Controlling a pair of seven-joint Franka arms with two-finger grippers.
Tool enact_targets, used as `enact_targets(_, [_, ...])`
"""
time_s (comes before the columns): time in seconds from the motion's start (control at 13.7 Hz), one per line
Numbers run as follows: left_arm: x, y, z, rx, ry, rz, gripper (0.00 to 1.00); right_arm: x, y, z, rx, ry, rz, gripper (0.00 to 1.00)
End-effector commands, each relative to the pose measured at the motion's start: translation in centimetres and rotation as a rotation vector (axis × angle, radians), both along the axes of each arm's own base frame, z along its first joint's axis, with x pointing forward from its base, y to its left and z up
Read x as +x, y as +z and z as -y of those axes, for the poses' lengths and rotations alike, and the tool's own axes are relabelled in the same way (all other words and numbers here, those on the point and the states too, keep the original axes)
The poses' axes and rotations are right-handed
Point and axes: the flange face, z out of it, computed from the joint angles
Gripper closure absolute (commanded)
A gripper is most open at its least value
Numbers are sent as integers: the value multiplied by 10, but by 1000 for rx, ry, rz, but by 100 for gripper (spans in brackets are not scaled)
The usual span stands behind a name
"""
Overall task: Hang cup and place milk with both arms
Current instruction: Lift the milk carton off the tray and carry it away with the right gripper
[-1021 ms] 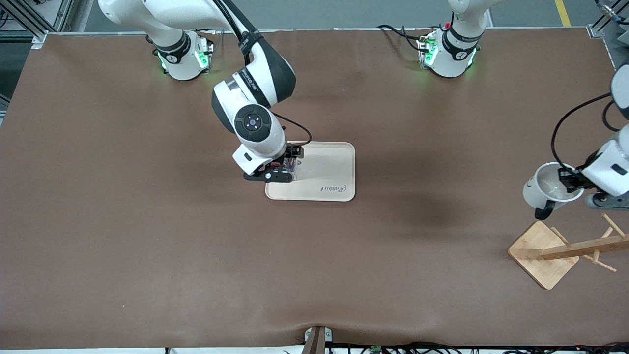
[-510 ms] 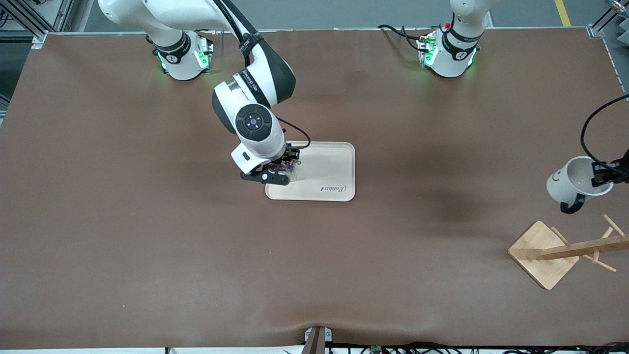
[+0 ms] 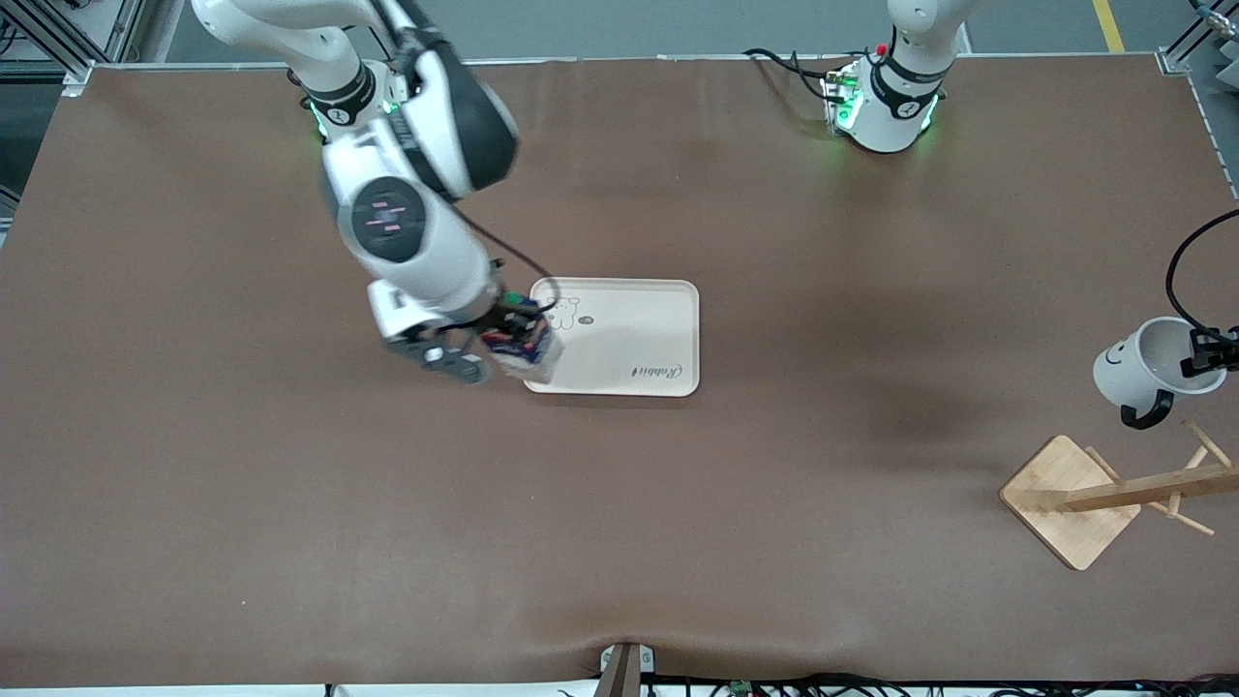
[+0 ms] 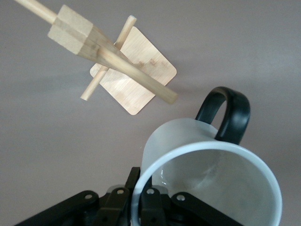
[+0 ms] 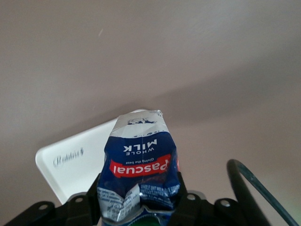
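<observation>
My right gripper [image 3: 505,341] is shut on the milk [image 3: 525,350], a dark-blue carton with a red label. It holds the carton tilted in the air over the corner of the pale tray [image 3: 629,329] toward the right arm's end. In the right wrist view the fingers clamp the milk [image 5: 138,162] and the tray [image 5: 70,162] lies below. My left gripper [image 3: 1208,354] is shut on the rim of the white cup [image 3: 1131,373], one finger inside and one outside. It holds the cup, black handle down, beside the wooden rack [image 3: 1070,499]. The left wrist view shows the cup [image 4: 211,188] and the rack [image 4: 127,70].
The rack has a square bamboo base, a leaning post [image 3: 1152,487] and thin pegs, near the table's edge at the left arm's end. The tray bears a small bear drawing and lettering. A black cable [image 5: 254,188] loops beside my right gripper. Brown cloth covers the table.
My right arm has lifted the milk off the tray and swung it toward the right arm's end, tilting it. My left gripper has carried the cup toward the left arm's end, beside the rack.
</observation>
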Motion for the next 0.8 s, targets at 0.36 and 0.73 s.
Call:
enact_targets(0.36, [8,11,-27,-89,-8,54,100,65,-6,271,33,196,9,100])
enact_targets(0.73, [17,4,-37,-92,-17,78,100,54,-57,371,38,241,17,100])
